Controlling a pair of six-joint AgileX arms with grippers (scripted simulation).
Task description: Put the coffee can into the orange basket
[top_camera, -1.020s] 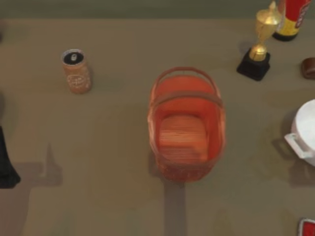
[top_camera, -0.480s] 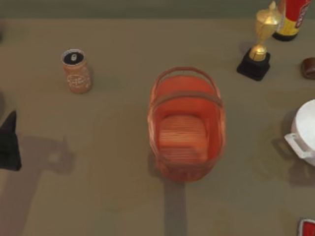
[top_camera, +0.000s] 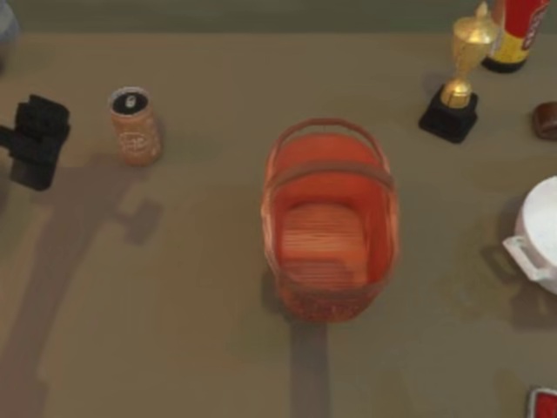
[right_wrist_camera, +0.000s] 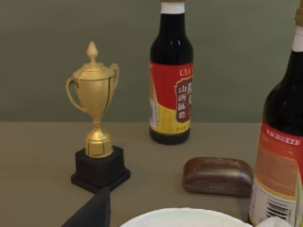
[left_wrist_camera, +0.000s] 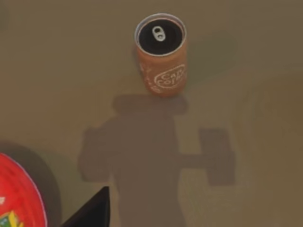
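Note:
The coffee can (top_camera: 135, 126) stands upright at the table's far left, tan-orange with a black top; the left wrist view shows the coffee can (left_wrist_camera: 162, 56) from above, white print on its side. The orange basket (top_camera: 329, 218) sits in the middle, its handle arching across it. My left gripper (top_camera: 36, 139) hovers just left of the can, apart from it and open, with one dark fingertip (left_wrist_camera: 93, 212) showing in its wrist view. My right gripper is outside the top view; one of its fingertips (right_wrist_camera: 94, 210) shows in its wrist view.
A gold trophy (top_camera: 459, 78) on a black base, a red-and-yellow bottle (top_camera: 518, 30) and a brown block (top_camera: 546, 120) stand at the far right. A white pot (top_camera: 541, 231) sits at the right edge. A red round object (left_wrist_camera: 16, 198) lies close to my left gripper.
My left gripper has risen from the left edge and travelled toward the far side, now level with the can. Its shadow has stretched toward the can. Can and basket have not moved.

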